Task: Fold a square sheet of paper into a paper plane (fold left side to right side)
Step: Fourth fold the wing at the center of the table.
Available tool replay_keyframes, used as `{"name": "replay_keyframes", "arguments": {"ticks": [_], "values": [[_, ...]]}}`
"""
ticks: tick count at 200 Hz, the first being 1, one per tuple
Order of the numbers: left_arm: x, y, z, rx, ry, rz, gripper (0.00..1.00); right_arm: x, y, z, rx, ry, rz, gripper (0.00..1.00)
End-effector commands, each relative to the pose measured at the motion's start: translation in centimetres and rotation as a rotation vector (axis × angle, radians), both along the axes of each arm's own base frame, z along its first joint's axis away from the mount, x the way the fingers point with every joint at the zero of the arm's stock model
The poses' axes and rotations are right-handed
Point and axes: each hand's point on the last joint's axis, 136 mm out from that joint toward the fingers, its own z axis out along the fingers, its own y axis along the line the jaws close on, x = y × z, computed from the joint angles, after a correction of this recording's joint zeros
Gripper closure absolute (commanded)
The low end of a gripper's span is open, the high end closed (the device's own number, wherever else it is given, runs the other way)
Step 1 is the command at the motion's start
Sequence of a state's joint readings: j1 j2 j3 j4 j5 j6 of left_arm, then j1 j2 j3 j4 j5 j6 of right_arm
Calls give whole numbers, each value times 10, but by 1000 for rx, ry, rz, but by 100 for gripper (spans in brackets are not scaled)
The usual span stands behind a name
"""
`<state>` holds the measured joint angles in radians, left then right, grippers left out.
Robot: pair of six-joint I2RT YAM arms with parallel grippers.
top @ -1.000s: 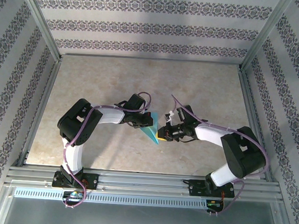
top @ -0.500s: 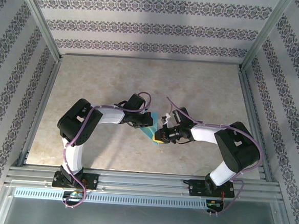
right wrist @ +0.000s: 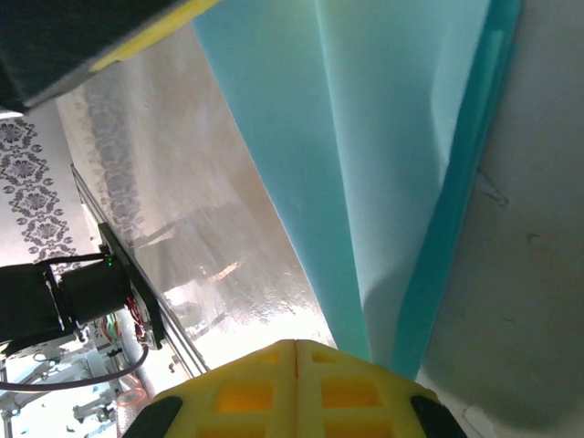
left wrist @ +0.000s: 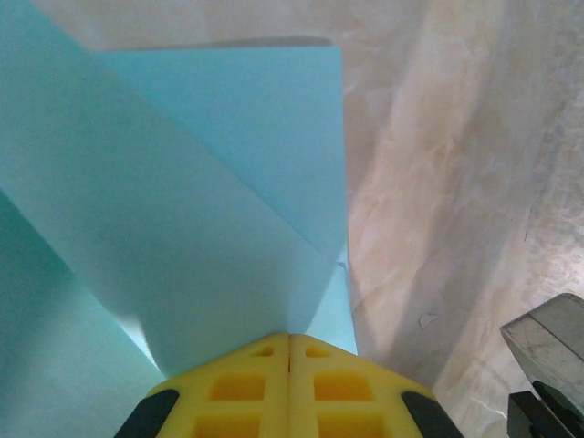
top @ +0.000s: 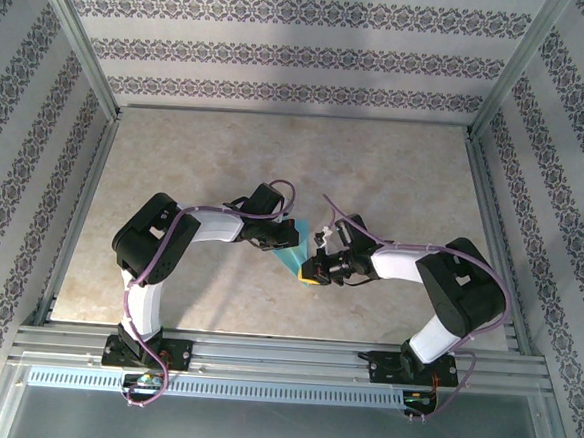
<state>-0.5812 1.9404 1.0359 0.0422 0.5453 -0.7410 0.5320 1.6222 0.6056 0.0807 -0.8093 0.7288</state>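
Note:
The turquoise-blue paper [top: 295, 252], folded into a narrow dart-like shape, hangs between my two grippers at mid-table. My left gripper [top: 283, 240] is shut on its upper end; in the left wrist view the folded sheet [left wrist: 192, 210] rises straight out of the seam between the yellow fingertips [left wrist: 228, 388]. My right gripper [top: 311, 273] is shut at the paper's lower tip. In the right wrist view the creased layers [right wrist: 383, 155] run down behind the right-hand fingertip [right wrist: 360, 392], off the seam, so I cannot tell whether they are pinched.
The marbled beige tabletop [top: 375, 175] is fenced by aluminium rails [top: 283, 354] and patterned walls. In the right wrist view, the left arm's base [right wrist: 64, 301] sits at the left. A grey part of the right arm [left wrist: 552, 351] shows at the left wrist view's lower right.
My right gripper has moved slightly down, closer to the table, and the visible paper between the grippers has shortened. The left arm has stayed put.

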Motion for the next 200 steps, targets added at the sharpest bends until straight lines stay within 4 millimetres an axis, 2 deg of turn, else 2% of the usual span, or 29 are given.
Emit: {"name": "replay_keyframes", "arguments": {"ticks": [1, 26, 71, 117, 200], "values": [[-18, 24, -25, 101, 83, 34, 100, 14, 2, 19, 37, -60, -15, 100], [-17, 23, -25, 100, 82, 35, 100, 24, 3, 21, 38, -81, -20, 100], [-18, 23, -25, 98, 84, 35, 100, 33, 7, 8, 12, -80, -19, 100], [-17, 23, -24, 99, 81, 36, 100, 23, 6, -7, -21, -55, -6, 100], [-17, 26, -26, 99, 85, 41, 100, 4, 3, -19, -59, -23, 8, 100]]}}
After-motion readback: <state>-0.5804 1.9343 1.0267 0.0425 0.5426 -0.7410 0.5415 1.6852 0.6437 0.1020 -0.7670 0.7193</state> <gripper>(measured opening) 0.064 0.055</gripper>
